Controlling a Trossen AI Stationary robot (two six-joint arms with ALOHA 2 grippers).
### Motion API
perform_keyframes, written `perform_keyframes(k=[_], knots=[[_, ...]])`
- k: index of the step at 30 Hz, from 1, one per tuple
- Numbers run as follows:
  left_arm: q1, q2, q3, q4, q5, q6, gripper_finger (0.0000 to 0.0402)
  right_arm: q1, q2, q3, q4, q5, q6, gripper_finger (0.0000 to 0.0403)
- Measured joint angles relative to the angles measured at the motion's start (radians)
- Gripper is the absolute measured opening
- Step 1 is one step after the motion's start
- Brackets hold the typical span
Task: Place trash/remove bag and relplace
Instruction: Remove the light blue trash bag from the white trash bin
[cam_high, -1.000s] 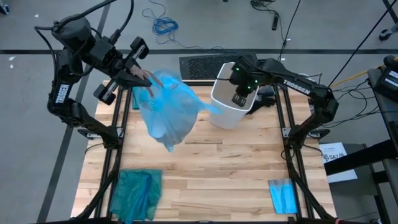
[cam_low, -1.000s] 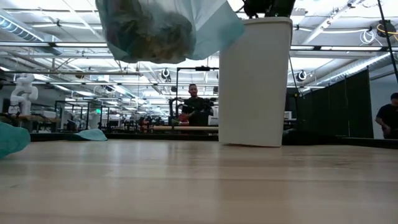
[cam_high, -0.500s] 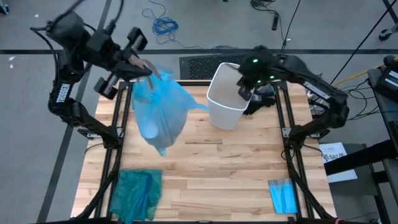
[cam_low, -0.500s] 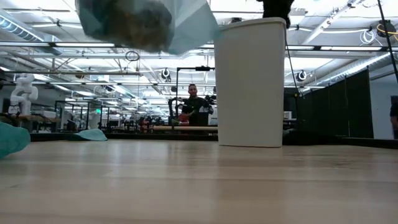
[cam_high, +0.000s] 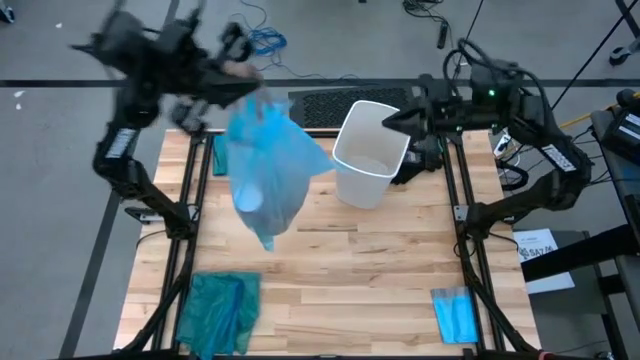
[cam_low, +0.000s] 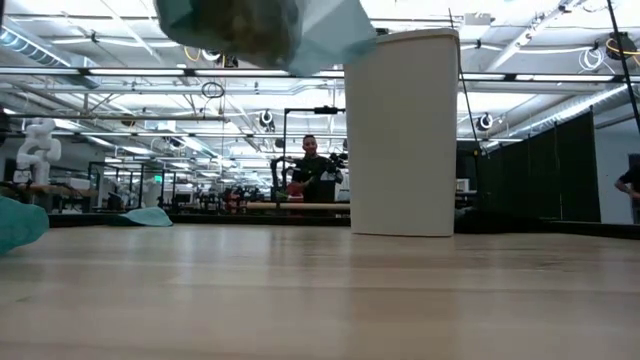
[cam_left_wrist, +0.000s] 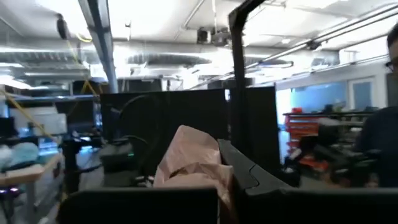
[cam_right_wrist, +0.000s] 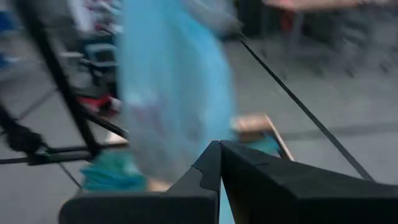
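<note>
You had the left hand (cam_high: 232, 72) clamped on the bag (cam_high: 266, 165), right hand (cam_high: 392, 120) closed empty by the bin (cam_high: 368, 167); best carried clear of the counter (cam_high: 370, 270) without swinging.

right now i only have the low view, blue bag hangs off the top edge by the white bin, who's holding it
Observer: The left claw, shut on the bag's gathered top, back left over the table.
Operator: and the right one
Observer: The right claw is shut and empty, above the bin's rim on the right.
Operator: is the bin lined
Observer: No. From above its inside looks bare white.
Operator: spare liner anywhere
Observer: A small folded blue sheet lies at the front right corner.
</note>
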Motion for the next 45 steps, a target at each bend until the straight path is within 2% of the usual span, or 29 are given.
perform_keyframes(k=[3, 7, 11, 17, 19, 23, 26, 31, 33, 36, 40, 45], knots=[[-0.005, 0.022, -0.003, 0.038, 0.006, 0.0, 0.0, 0.068, 0.029, 0.0, 0.07, 0.0, -0.028, 0.0], [-0.003, 0.018, 0.002, 0.063, 0.013, 0.0, 0.0, 0.117, 0.07, -0.002, 0.073, 0.002, -0.09, 0.0], [-0.004, 0.019, 0.001, 0.055, 0.046, 0.02, 0.0, 0.131, 0.092, -0.003, 0.081, 0.002, -0.154, 0.0], [-0.004, 0.016, 0.001, 0.057, 0.108, 0.021, 0.0, 0.137, 0.13, -0.003, 0.165, 0.002, -0.355, 0.0], [-0.004, 0.015, 0.001, 0.057, 0.131, 0.021, 0.0, 0.137, 0.143, -0.003, 0.224, 0.002, -0.308, 0.0], [-0.005, 0.019, 0.0, 0.051, 0.146, 0.019, 0.0, 0.134, 0.17, -0.002, 0.336, 0.002, -0.109, 0.0], [-0.005, 0.018, 0.0, 0.054, 0.161, 0.019, 0.0, 0.135, 0.195, -0.002, 0.418, 0.009, -0.092, 0.0], [-0.005, 0.015, 0.0, 0.054, 0.173, 0.019, 0.0, 0.125, 0.228, -0.002, 0.48, 0.116, -0.039, 0.0], [-0.005, 0.015, 0.0, 0.054, 0.184, 0.019, 0.0, 0.124, 0.237, -0.001, 0.479, 0.104, -0.033, 0.0], [-0.004, 0.015, 0.0, 0.054, 0.198, 0.019, 0.0, 0.127, 0.255, -0.001, 0.489, 0.011, -0.037, 0.0003], [-0.005, 0.015, 0.0, 0.054, 0.204, 0.019, 0.0, 0.129, 0.273, -0.001, 0.474, -0.07, -0.016, 0.0038], [-0.005, 0.015, 0.0, 0.054, 0.22, 0.018, 0.0, 0.128, 0.289, -0.003, 0.468, -0.153, 0.05, 0.0125]])
